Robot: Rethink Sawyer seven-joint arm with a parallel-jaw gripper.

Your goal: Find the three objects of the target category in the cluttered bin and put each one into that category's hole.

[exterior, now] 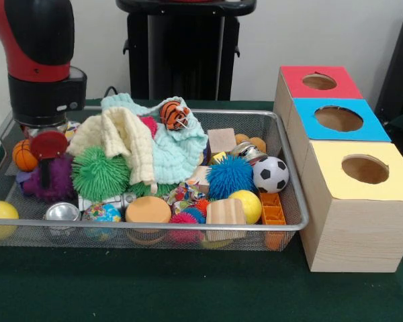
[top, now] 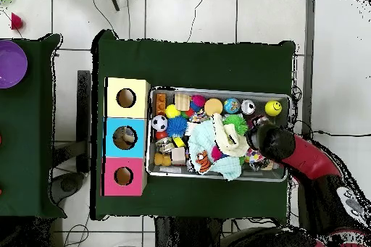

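We see even, bright indoor light; soft shadows lie under the wire bin on the green tabletop, with small glints on the metal cup.

The front view looks low and close across the dark green cloth-covered table toward the robot, while the overhead view looks straight down from high above, turned half round, both sharing the silver wire-mesh bin and three wooden boxes.

Gripper fingers: dark tip visible below red disc in front view, arm covers them overhead. Cloths bury bin contents. Item in blue hole unidentifiable.
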